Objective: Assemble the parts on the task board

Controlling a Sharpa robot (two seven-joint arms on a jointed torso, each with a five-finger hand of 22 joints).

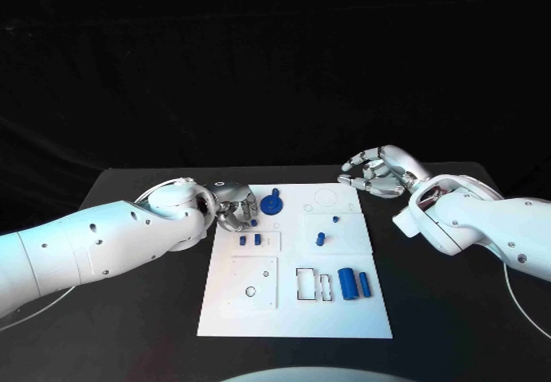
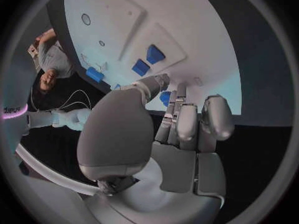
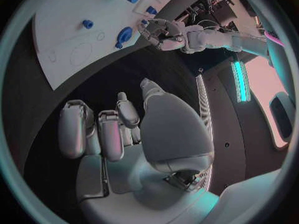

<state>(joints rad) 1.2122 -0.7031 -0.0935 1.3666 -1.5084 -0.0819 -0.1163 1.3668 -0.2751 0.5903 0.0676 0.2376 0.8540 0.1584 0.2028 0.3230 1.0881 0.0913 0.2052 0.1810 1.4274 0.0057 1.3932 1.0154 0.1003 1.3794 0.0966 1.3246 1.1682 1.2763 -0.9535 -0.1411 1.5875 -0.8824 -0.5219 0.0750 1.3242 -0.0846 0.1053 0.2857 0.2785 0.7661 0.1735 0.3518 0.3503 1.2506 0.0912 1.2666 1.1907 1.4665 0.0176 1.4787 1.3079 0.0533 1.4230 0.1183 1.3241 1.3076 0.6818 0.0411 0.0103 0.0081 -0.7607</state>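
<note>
The white task board (image 1: 293, 318) lies in the middle of the table. My left hand (image 1: 236, 205) hovers low over its far left corner with fingers curled, beside a round blue part (image 1: 272, 204). In the left wrist view a bit of blue (image 2: 165, 98) shows between the thumb and fingertips (image 2: 187, 119); whether it is held is unclear. Two small blue blocks (image 1: 251, 238) lie just before that hand. My right hand (image 1: 377, 173) hangs past the board's far right corner, fingers curled in and holding nothing.
Two blue cylinders (image 1: 355, 284) lie side by side at the board's near right, next to a rectangular slot (image 1: 310, 285). Two small blue pegs (image 1: 322, 236) stand mid-board. A square plate with holes (image 1: 254, 282) occupies the near left.
</note>
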